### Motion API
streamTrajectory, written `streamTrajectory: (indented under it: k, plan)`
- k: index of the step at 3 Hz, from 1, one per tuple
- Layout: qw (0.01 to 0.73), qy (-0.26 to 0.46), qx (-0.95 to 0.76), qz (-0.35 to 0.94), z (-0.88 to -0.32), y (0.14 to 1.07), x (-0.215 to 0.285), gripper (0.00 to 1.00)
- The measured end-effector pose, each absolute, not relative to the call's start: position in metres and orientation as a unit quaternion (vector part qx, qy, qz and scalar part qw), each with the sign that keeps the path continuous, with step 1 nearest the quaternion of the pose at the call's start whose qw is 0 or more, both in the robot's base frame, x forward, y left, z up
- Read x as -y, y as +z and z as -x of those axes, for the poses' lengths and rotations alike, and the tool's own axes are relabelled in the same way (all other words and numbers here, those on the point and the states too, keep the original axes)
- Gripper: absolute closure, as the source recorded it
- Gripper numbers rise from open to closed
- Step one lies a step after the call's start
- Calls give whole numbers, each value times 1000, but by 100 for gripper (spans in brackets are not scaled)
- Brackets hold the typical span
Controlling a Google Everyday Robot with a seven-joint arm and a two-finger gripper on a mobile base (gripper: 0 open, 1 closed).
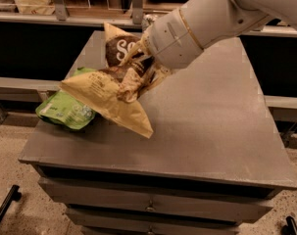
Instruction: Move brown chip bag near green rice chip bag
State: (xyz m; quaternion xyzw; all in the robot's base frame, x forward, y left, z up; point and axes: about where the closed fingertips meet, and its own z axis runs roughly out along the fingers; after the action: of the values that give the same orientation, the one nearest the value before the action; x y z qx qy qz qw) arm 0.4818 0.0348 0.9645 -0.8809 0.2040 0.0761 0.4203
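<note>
**Gripper (139, 73) clamped on the bag, over the table's left half**

My gripper is closed on the crumpled middle of the brown chip bag (105, 96), which hangs tilted above the table (211, 131); its left edge covers part of the green rice chip bag (63, 110) lying flat near the table's left side, touching or not I cannot tell; I judge the brown bag light, soft and crinkly, its film slippery, the chips fragile; a pinch on the bunched middle seems right, gentle enough not to crush

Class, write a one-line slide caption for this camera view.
The gripper holds the brown chip bag over the grey table, right beside the green rice chip bag.
</note>
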Motion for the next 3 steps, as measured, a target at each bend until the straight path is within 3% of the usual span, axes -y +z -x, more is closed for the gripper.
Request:
streamTrajectory:
  k: [2, 3]
  plan:
    - [413, 88, -197, 885, -489, 960, -53, 61]
    - [413, 87, -194, 886, -488, 962, -55, 30]
